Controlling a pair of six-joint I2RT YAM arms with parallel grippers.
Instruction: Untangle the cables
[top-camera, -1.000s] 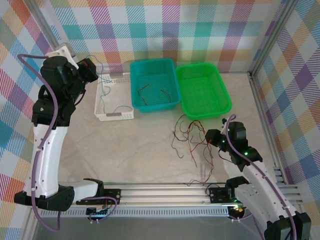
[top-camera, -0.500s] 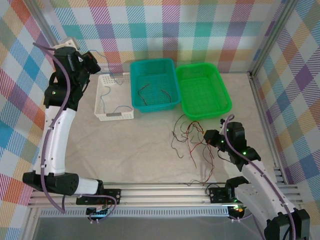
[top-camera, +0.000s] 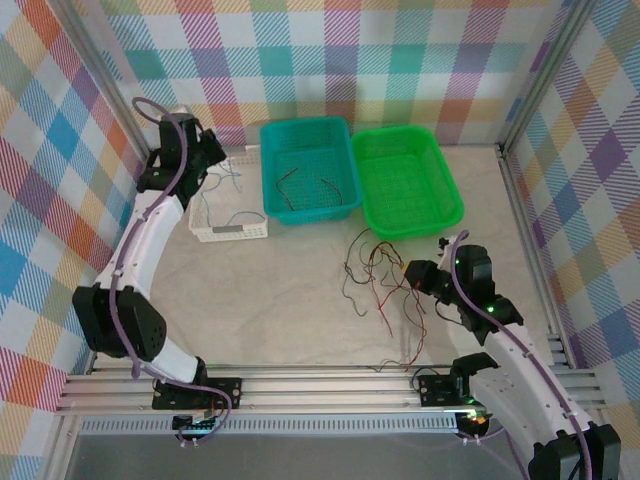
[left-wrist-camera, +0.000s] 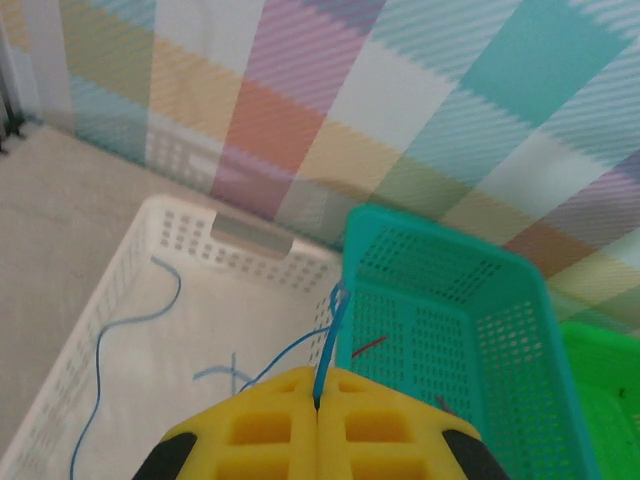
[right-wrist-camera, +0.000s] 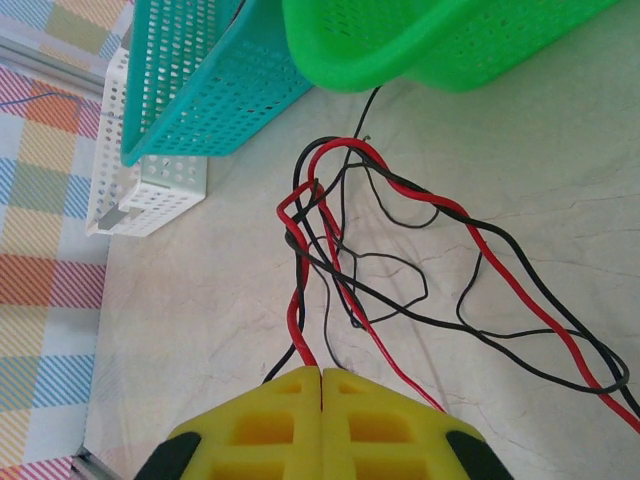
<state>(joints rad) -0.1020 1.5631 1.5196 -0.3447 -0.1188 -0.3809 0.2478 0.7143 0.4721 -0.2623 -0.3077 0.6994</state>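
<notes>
Cables (right-wrist-camera: 296, 318) tangled, caught in right claw (right-wrist-camera: 320, 374), blue cable (left-wrist-camera: 328, 340) pinched in left claw (left-wrist-camera: 318, 402)

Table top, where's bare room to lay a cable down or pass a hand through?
Widest bare beige table: between the white plastic basket, the left arm and the tangle of thin red and black cables. A narrower strip lies right of the green plastic basket. Crowded: just in front of that basket, where the right fingers pinch the tangle.

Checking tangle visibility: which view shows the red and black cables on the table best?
Right wrist: the red and black cables appear close up, crossings distinct. Top external shows them whole but tiny, near the green basket.
</notes>
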